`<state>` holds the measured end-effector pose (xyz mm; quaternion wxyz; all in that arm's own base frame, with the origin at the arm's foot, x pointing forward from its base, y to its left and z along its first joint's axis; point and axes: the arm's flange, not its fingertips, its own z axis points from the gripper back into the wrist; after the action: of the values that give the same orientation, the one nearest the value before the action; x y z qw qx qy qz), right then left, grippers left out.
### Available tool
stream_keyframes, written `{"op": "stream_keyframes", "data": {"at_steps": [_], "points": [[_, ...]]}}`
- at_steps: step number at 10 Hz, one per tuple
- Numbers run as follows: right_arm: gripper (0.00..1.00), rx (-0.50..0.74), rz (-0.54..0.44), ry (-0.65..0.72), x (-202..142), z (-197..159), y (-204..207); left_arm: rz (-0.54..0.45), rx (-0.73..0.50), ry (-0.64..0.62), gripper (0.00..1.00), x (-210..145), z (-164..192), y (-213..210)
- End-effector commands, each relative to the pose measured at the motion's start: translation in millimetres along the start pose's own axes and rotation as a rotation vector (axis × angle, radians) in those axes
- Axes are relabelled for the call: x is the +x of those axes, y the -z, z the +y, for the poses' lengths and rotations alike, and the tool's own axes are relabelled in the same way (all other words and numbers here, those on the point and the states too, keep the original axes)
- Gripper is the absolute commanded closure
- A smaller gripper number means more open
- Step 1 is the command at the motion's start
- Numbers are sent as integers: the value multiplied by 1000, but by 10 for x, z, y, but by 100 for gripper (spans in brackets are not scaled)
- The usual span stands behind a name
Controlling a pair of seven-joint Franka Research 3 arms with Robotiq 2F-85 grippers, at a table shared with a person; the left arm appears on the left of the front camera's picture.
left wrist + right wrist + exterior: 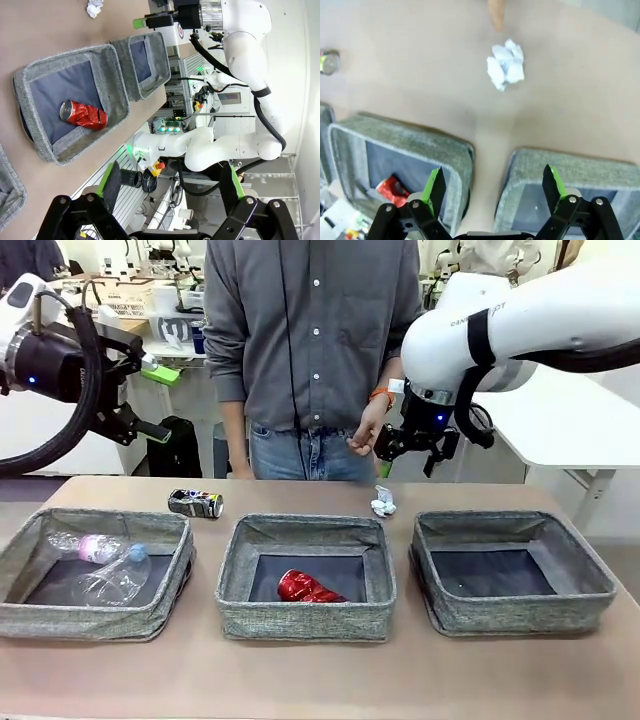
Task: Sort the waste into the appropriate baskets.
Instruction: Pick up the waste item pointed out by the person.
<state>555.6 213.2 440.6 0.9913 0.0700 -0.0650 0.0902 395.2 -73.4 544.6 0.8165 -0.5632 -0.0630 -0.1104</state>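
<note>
I am seeing grey woven baskets (300, 615) on a pinkish-brown table (320, 680), with a shiny red can (305, 587) glowing against one dark bottom. A white paper wad (383, 502), a dark printed can (195, 503) and a pink-labelled clear bottle (95, 548) are showing too.

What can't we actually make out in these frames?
- Dark printed can: front view, print too small to read; right wrist view, cut off by the left edge.
- Clear plastic waste in left basket: front view, outlines merge, items hard to separate.
- Crushed red can: right wrist view, partly behind the right gripper.
- Person's finger: right wrist view, cut by the top edge.
</note>
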Motion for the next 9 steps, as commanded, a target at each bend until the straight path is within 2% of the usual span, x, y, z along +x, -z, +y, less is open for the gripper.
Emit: {"op": "stream_keyframes", "data": {"at_steps": [1,4,6,9], "points": [[0,-21,-78,-36,212,1,295,5,8,-12,0,-8,-32,-18],[0,-69,-133,-46,543,-59,673,5,8,-12,0,-8,-32,-18],[0,-45,-111,-84,611,-52,949,5,8,-12,0,-8,-32,-18],[0,-56,-160,-89,622,-129,1288,5,8,-12,0,-8,-32,-18]]}}
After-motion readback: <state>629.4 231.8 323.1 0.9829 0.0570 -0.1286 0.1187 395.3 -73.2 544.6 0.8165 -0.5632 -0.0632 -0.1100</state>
